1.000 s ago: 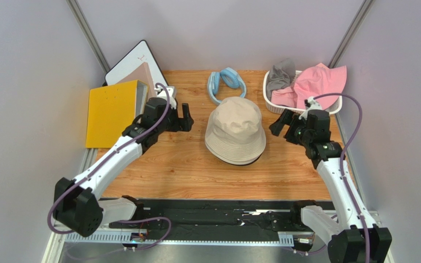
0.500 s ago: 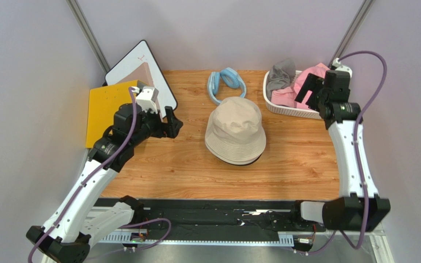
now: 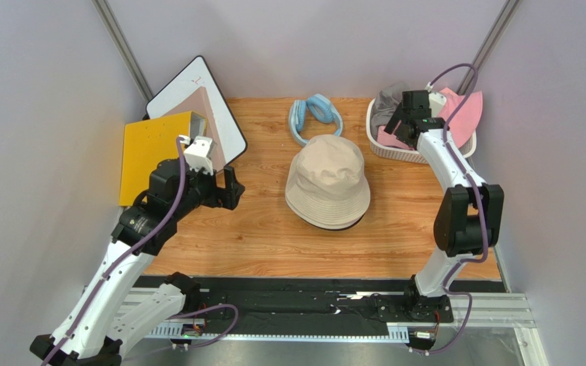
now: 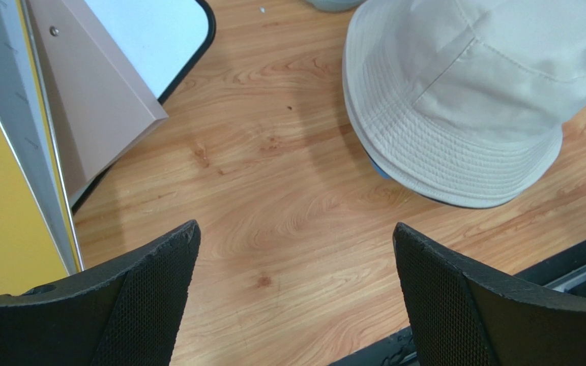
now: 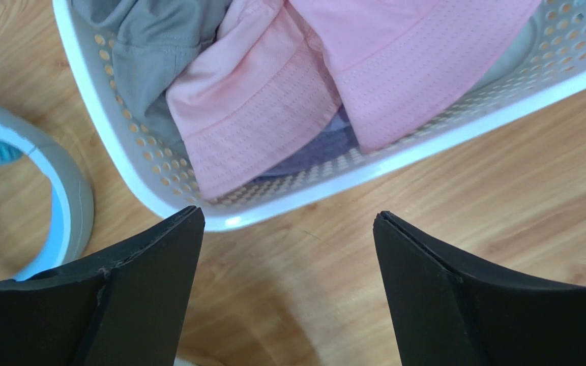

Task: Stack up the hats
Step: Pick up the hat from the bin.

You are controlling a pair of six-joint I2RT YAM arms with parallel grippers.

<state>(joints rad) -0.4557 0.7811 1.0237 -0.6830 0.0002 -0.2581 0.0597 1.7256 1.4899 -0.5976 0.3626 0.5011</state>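
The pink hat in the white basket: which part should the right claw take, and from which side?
Probably the pink hat by its perforated brim, which lies folded uppermost, beside the grey hat. Come from above with the open right claw: the basket walls block a sideways approach.

I count one beige hat (image 3: 327, 181) on the worktop (image 3: 258, 236), with the blue edge (image 4: 378, 169) of at least one more beneath it. The one white basket (image 5: 334, 183) holds three: one pink hat (image 5: 395, 53), one grey hat (image 5: 151, 38), one lavender hat (image 5: 313, 149). Beyond that: one pair of light blue headphones (image 3: 315, 114), one yellow folder (image 3: 151, 152), one white board (image 3: 185, 88).
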